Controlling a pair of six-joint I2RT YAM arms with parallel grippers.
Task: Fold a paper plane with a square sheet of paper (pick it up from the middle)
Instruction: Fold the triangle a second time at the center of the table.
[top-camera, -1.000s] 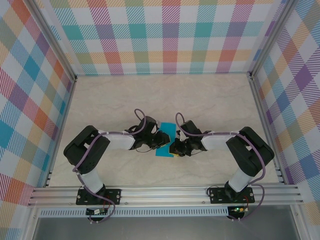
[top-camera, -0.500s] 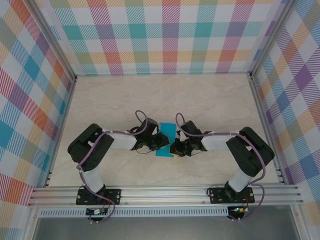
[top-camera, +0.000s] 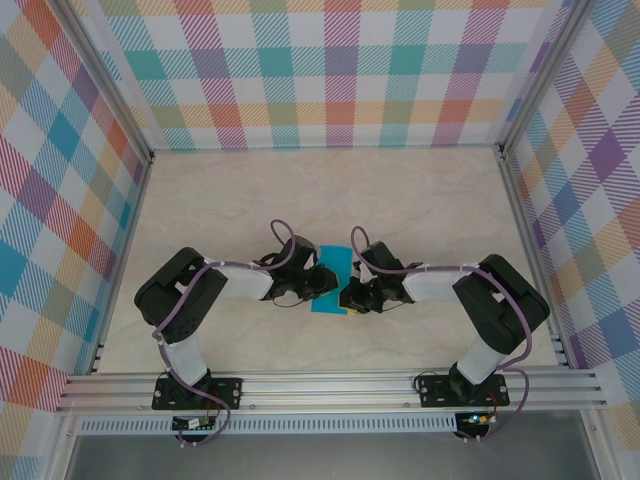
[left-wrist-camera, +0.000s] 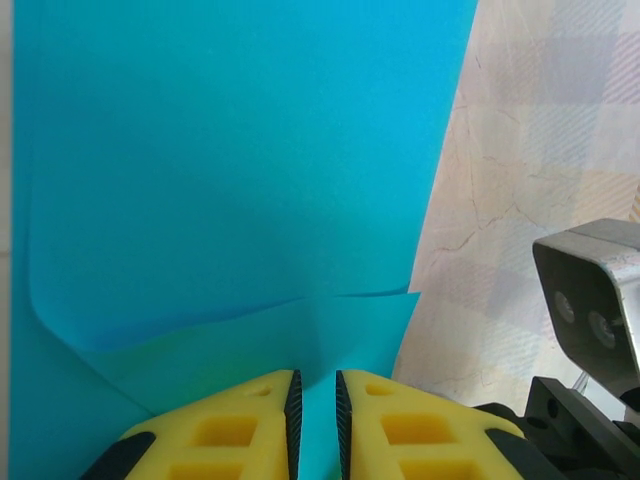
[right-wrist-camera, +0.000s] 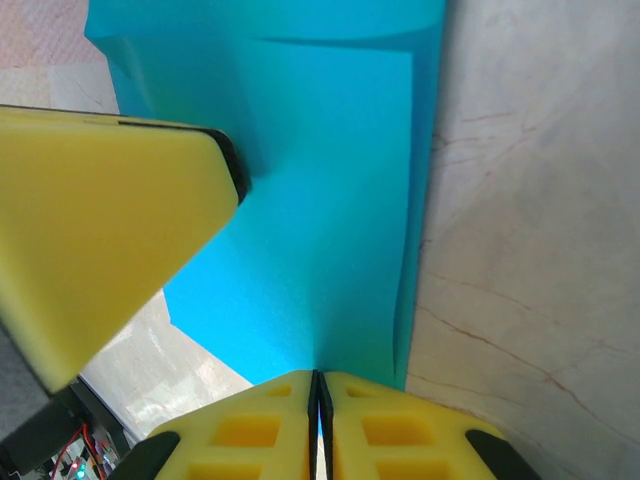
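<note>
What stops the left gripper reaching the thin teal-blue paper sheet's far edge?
Probably nothing, so yes: open table lies beyond the thin teal-blue paper sheet. But the left gripper is slightly open over that sheet, while the right gripper is shut on it.

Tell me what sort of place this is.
Probably a robot test cell: plaid-printed walls box in a marble-look table, with the left arm and right arm bolted to an aluminium rail.

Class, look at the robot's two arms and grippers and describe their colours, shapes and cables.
The left arm and right arm have bulky black joint housings, white forearm links and looping purple cables. The left gripper and right gripper have yellow fingers with rectangular recesses, black-edged.
</note>
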